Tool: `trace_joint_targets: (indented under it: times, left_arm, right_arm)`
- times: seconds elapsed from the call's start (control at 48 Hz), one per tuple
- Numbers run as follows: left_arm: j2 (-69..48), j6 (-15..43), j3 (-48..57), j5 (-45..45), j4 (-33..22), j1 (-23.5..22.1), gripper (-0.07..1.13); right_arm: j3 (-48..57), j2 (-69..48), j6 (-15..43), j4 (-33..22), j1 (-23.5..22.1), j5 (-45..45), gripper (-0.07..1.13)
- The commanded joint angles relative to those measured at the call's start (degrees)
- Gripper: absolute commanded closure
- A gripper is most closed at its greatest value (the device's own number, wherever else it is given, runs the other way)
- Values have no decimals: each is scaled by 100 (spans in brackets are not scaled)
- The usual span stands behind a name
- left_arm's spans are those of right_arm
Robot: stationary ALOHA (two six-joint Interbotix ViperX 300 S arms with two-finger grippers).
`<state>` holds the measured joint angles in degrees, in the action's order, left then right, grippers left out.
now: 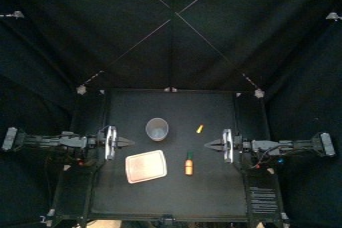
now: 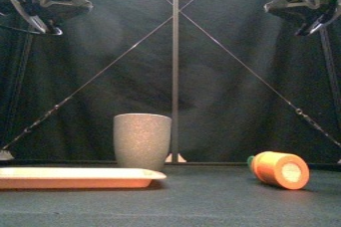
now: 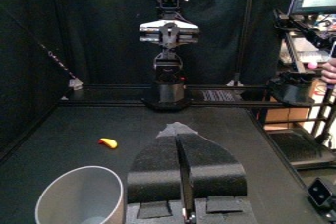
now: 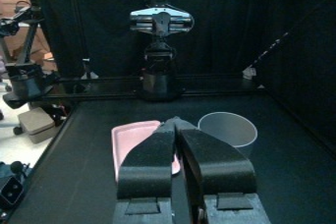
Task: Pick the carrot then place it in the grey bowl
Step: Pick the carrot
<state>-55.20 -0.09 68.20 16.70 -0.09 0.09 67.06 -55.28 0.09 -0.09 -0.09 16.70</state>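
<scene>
The left gripper [image 3: 180, 138] rests at the left edge of the tabletop [image 1: 214, 194], its jaws pressed together with nothing between them. To its right the flat pink tray [image 1: 146, 166] lies toward the front, empty, and just behind it the grey bowl [image 1: 158, 127], a tall speckled cup, stands upright with its mouth open. The carrot [image 2: 281, 169] lies on its side on the bare tabletop just to the right of the tray. It is near the tray but not touching it, and well in front of the bowl, with its length running roughly front to back. A small yellow toy [image 1: 199, 128] sits further back, beside the bowl. The right gripper [image 4: 182, 128] rests at the right edge, likewise closed and empty, and it looks like the nearer of the two to the carrot. The carrot is probably a light, hard toy with a smooth, rounded skin, so it could roll or squirt out under a careless pinch. The safest hold seems to be across the thick middle of the orange body, with the jaws set square to its length, away from the small green stub. It needs only a modest squeeze.
</scene>
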Motion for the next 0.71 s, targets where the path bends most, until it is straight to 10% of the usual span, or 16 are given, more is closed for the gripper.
trace_joint_targets:
  times: [0.021, 0.521, 0.708]
  left_arm:
    - [-114, 44, -149, 0, 79, 281, 113]
    - [-132, 44, -149, -343, 79, 316, 106]
    - [-132, 44, -167, -343, 123, 316, 106]
  right_arm:
    - [62, 132, 53, 62, 35, 0, 108]
    - [290, 1837, 2496, 1037, 1301, -387, 96]
    - [-44, 2839, 2856, 1046, 1310, -378, 74]
